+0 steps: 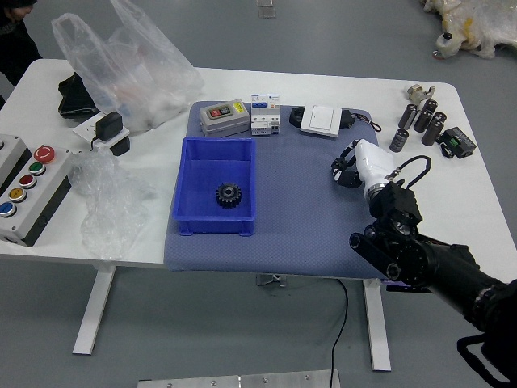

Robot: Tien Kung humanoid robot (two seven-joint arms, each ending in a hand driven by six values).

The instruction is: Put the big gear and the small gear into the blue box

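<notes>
Your right hand curled nearly closed, pinching small gear, likely for lifting into box; big gear inside.

Blue box, one, open-topped, on a blue-grey mat upon a white bench; inside, toward the right wall, one black gear, lying flat.
Right hand, one, white-backed, low over the mat's right part, well apart from the box; contents indistinct.
Grey switch box, behind the blue box; white-and-blue block just beside it.
White square switch, at the mat's far side.
Dark cylinders, several, right of the mat.
Button panel, at left; clear plastic bag, far left.
</notes>
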